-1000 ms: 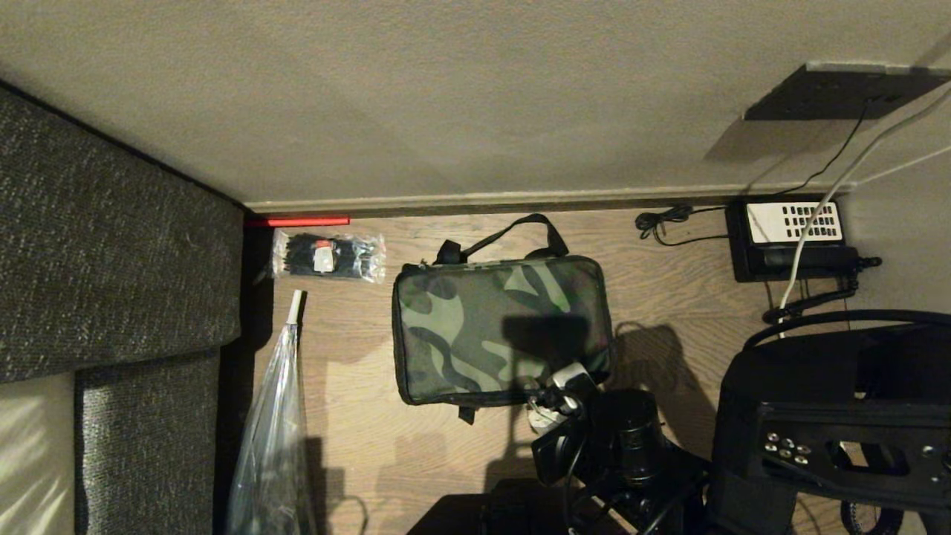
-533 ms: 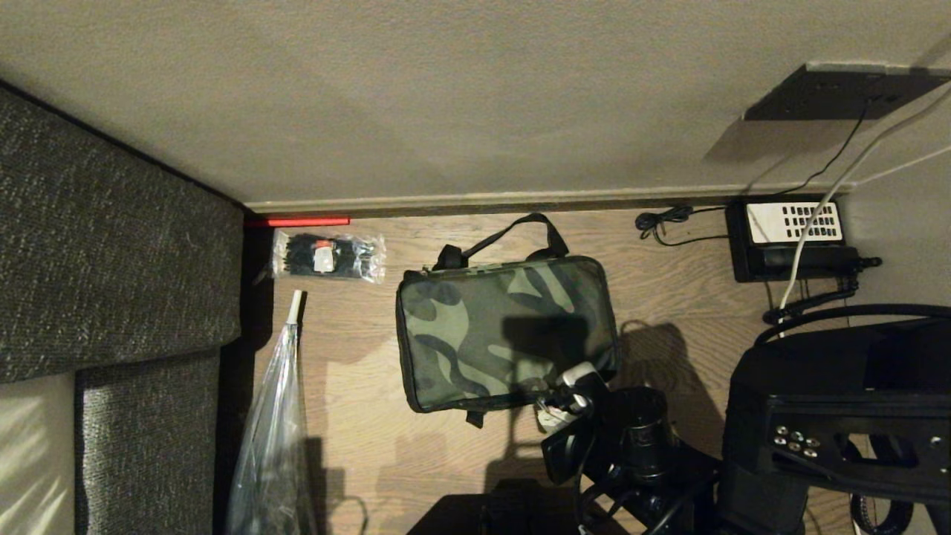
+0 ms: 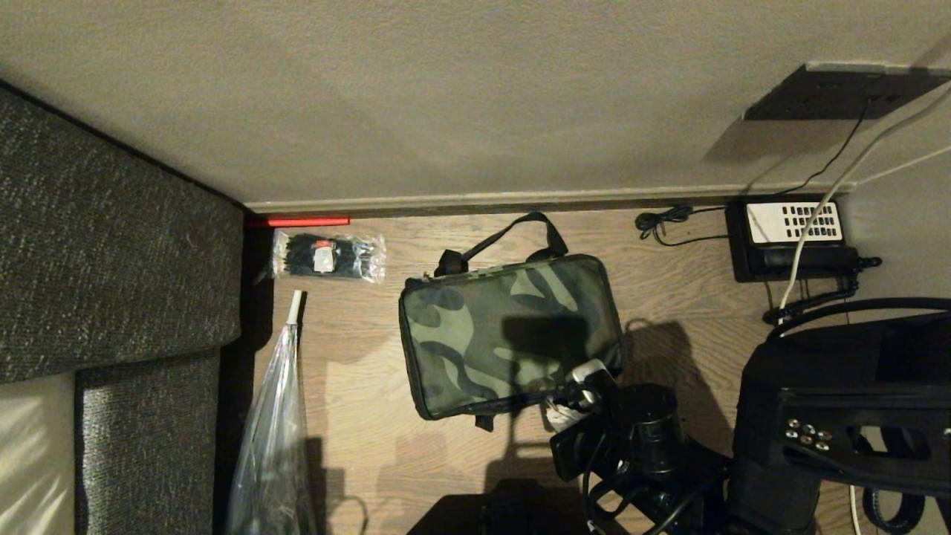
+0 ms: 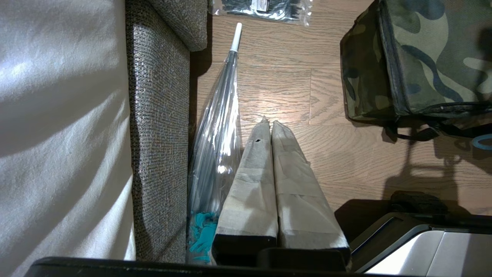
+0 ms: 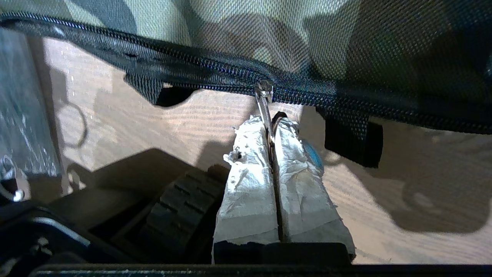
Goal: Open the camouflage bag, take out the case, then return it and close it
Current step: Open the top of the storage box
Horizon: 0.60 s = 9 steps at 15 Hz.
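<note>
Wood floor (image 3: pixel 356 416) below pale wall, grey sofa (image 3: pixel 111 253) on robot's left. Camouflage bag (image 3: pixel 505 327) lies flat mid-floor, zipped, strap handle toward wall. Right end effector (image 5: pixel 272 127) at bag's near edge, taped fingers pressed together, pinching metal zipper pull (image 5: pixel 264 102). Left end effector (image 4: pixel 269 125) hangs above floor beside clear umbrella (image 4: pixel 219 127), fingers together, nothing held. Packet of black ties (image 3: pixel 328 256) near sofa; telephone (image 3: pixel 791 238) against wall.

Right gripper (image 5: pixel 272 129) fingers pinching zipper pull (image 5: pixel 265 105), camouflage bag (image 5: pixel 246 34)
</note>
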{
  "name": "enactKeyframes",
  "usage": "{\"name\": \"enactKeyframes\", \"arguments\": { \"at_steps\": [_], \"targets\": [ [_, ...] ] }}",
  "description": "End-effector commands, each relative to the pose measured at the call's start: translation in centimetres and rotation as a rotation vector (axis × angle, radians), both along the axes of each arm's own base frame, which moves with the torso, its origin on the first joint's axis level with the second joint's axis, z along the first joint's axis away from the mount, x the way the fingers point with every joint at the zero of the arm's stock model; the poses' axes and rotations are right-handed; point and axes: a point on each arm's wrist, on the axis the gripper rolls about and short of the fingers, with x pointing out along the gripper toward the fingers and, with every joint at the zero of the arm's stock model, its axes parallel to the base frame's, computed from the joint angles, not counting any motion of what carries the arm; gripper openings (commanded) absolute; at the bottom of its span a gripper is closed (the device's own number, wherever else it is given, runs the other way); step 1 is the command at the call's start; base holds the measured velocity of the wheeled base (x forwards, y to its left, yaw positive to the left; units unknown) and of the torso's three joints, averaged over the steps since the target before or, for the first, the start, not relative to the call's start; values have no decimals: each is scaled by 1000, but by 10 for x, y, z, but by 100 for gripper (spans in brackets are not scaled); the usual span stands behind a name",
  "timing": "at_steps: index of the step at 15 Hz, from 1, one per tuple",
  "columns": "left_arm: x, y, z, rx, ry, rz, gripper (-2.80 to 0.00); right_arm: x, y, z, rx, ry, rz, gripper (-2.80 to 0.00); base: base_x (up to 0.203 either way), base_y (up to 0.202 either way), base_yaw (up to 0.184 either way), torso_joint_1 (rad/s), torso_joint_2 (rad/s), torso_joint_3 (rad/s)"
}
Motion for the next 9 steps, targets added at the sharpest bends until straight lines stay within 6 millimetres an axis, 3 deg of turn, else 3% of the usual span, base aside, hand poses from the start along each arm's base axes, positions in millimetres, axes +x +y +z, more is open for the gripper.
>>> {"name": "enactKeyframes", "arguments": {
  "at_steps": [1, 9],
  "targets": [
    [0, 0, -1, -1, 1, 1, -280, 3, 3, 4, 21, -23, -3, -280, 0, 0, 0, 0, 0, 0],
    [0, 0, -1, -1, 1, 1, -280, -9, 36, 4, 96, 0, 55, -280, 0, 0, 0, 0, 0, 0]
  ]
}}
